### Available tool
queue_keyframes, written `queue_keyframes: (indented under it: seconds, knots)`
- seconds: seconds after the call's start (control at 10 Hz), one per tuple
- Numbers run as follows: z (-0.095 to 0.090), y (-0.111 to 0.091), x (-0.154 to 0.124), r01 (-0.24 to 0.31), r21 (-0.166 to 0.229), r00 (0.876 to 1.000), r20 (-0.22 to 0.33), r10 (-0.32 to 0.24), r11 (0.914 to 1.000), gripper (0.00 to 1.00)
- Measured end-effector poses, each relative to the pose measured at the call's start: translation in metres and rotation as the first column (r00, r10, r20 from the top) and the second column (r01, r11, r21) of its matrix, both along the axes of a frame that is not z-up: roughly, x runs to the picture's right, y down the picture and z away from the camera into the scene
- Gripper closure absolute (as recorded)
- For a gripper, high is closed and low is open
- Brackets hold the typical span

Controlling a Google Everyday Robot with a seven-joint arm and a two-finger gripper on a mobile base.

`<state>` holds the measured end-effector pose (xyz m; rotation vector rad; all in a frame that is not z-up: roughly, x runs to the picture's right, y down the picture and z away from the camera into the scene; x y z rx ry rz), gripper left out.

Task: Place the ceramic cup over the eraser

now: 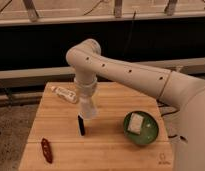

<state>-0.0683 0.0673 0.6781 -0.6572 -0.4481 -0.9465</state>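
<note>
**Q:** What containers are there, and what is in them?

**A:** A green bowl (141, 129) sits toward the right of the wooden surface (111, 150), with a white block (135, 123) lying inside it. The other container is the ceramic cup (89, 108), small, white and tapered. It hangs at the end of the robot's white arm (121, 70), well above the surface. Its inside cannot be seen.

**Q:** Where is the claw, and is it holding the cup?

**A:** The claw (88, 102) points straight down over the middle of the surface, at the cup. Whether it is spread or closed, I cannot tell.

**Q:** And the eraser?

**A:** The eraser (81, 125), a thin black bar, lies flat on the surface, just below and slightly left of the cup's lower end.

**Q:** Anything else?

**A:** A white tube (65, 94) lies near the back left, and a red chili-shaped item (46, 150) near the front left corner.
</note>
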Motion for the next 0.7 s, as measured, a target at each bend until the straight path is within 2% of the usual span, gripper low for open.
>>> queue_keyframes:
  seconds: [0.7]
  knots:
    - [0.009,0.040,-0.027,0.068,-0.066,0.997,0.050,-0.065,0.9955,1.00]
